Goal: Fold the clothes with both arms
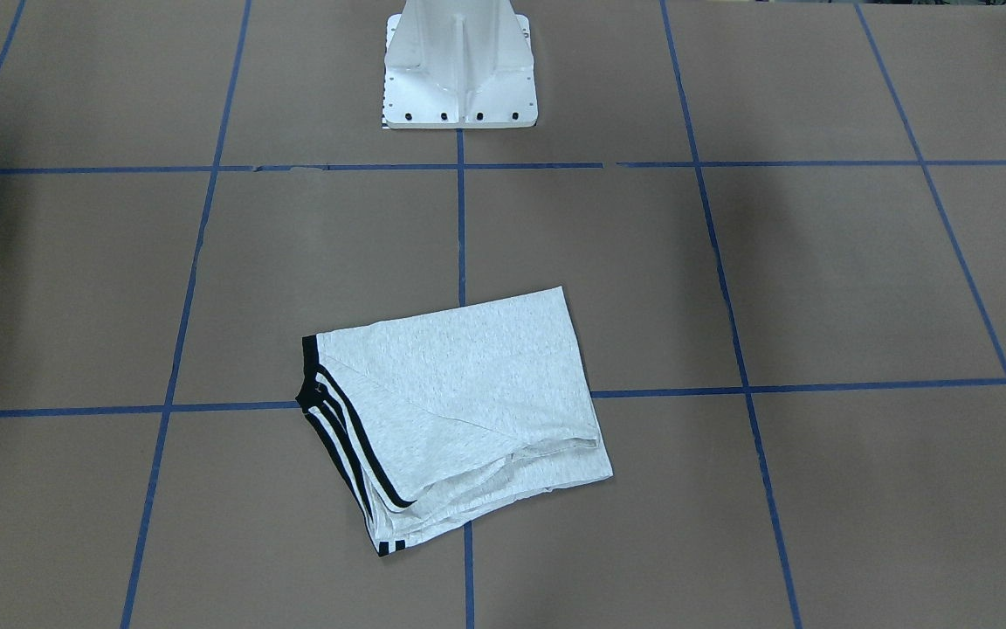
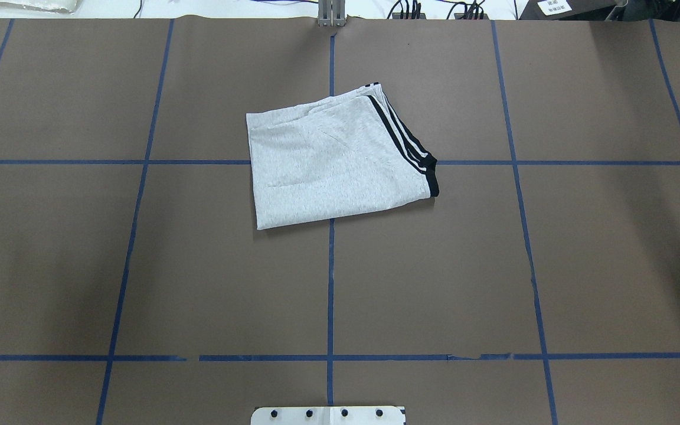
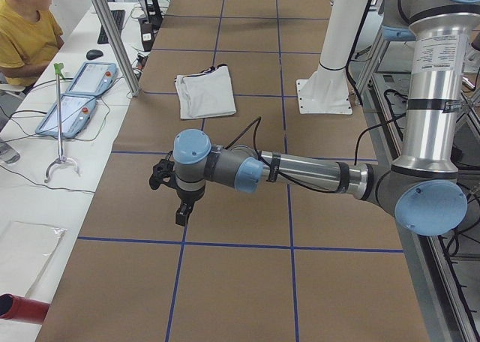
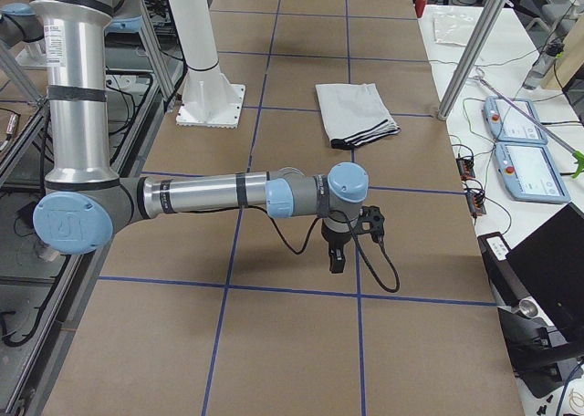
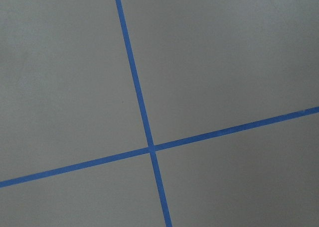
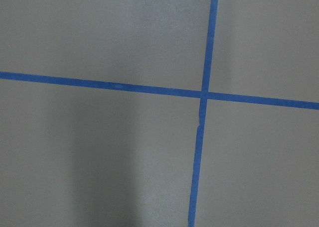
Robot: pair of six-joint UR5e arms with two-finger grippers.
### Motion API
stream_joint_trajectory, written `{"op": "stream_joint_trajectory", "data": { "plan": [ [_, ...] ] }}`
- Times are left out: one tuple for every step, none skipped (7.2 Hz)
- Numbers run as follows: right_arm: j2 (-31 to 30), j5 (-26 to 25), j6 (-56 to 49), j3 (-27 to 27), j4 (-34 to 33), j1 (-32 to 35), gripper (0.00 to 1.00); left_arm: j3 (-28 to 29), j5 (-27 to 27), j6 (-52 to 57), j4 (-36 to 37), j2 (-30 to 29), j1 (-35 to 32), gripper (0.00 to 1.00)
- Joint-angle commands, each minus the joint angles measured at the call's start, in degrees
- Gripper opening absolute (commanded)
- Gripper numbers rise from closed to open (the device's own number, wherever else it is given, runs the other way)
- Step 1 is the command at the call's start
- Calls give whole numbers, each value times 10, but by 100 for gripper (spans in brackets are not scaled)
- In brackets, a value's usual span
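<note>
- Left pincer (image 3: pixel 181 219): hanging fingers-down over bare counter (image 2: pixel 228 283), on the near, large left arm (image 3: pixel 300 171) stretched low and level. Released or clenched: cannot tell, since seen only from the table's end.
- Right pincer (image 4: pixel 336 266): same posture on the right arm (image 4: pixel 210 197), toward the opposite end of the counter. State likewise impossible to tell. Nothing visibly between the fingers of either pincer.
- Wrist views: only brown counter and a crossing of blue tape (image 5: pixel 151 148), consistent with both pincers pointing straight down, well apart from the cloth.
- T-shirt (image 2: pixel 328 171): folded into a compact, roughly rectangular packet, lying flat across the central tape line on the half of the counter far from the pedestal (image 1: pixel 459 70). Black stripes and neckband gathered along one side edge; printed front not visible, presumably turned inward.
- Layer edges on the side away from the robot slightly splayed, not flush.
- Judged stage: folding complete or nearly so. Arms probably held outward and low to leave the packet undisturbed and unobstructed from above.
- Possible remaining step: squaring the loose edges, with some risk of dragging the top layer open.
- Person (image 3: pixel 26 34) seated beside the counter, not touching anything on it.
</note>
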Motion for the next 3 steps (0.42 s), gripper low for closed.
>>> {"op": "stream_joint_trajectory", "data": {
  "plan": [
    [0,-1,0,-1,0,0,100,0,0,-1,1,4,-2,100],
    [0,0,1,-1,0,0,100,-1,0,-1,3,4,-3,100],
    [0,1,1,0,0,0,100,0,1,-1,3,5,-4,100]
  ]
}}
